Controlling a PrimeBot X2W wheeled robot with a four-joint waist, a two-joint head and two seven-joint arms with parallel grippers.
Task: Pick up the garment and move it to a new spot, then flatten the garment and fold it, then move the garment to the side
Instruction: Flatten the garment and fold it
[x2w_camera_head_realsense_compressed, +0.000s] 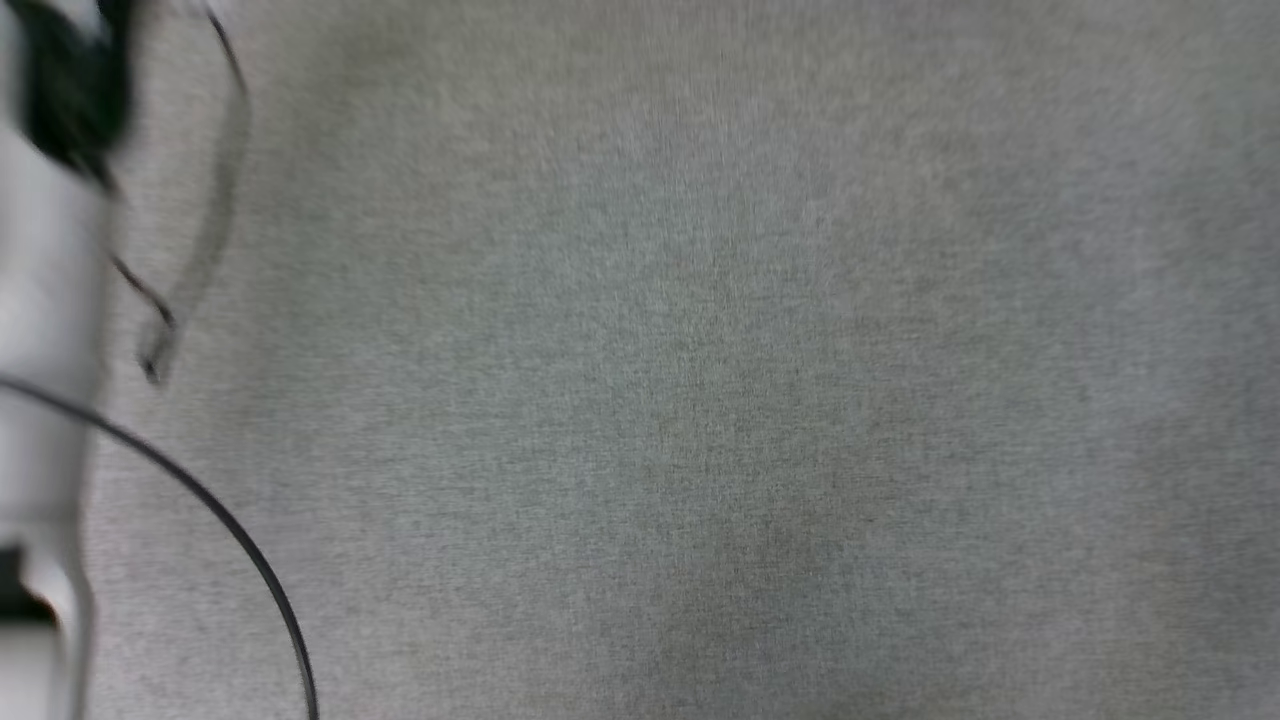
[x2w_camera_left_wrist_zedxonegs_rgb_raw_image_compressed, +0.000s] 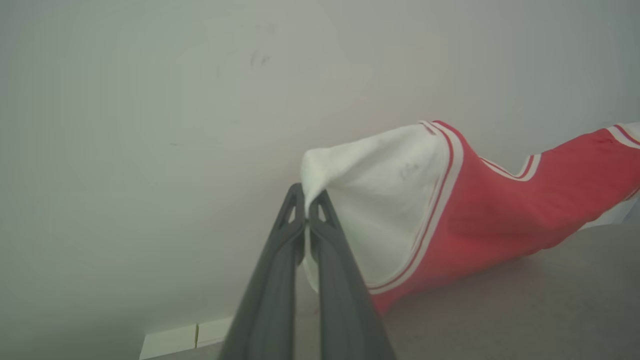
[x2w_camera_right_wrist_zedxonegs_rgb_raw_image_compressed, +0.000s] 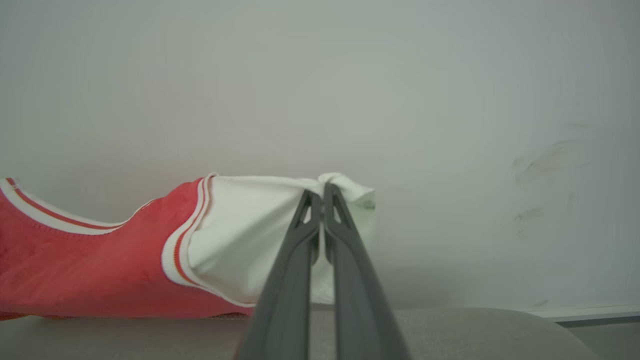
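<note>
The garment (x2w_camera_left_wrist_zedxonegs_rgb_raw_image_compressed: 490, 215) is a red shirt with white sleeves and red-and-white striped trim. My left gripper (x2w_camera_left_wrist_zedxonegs_rgb_raw_image_compressed: 306, 197) is shut on the tip of one white sleeve, and the red body stretches off to the right, its lower edge near the grey surface. In the right wrist view my right gripper (x2w_camera_right_wrist_zedxonegs_rgb_raw_image_compressed: 320, 192) is shut on the other white sleeve of the garment (x2w_camera_right_wrist_zedxonegs_rgb_raw_image_compressed: 90, 270), whose red body runs off to the left. The lettering is hidden. The shirt hangs stretched between the two grippers.
A pale wall (x2w_camera_right_wrist_zedxonegs_rgb_raw_image_compressed: 350, 90) with a few dark scuffs stands behind the shirt. Grey fabric surface (x2w_camera_head_realsense_compressed: 700, 400) spreads across the blurred head view. A pale forearm (x2w_camera_head_realsense_compressed: 45, 300) and a black cable (x2w_camera_head_realsense_compressed: 230, 530) lie along its left edge.
</note>
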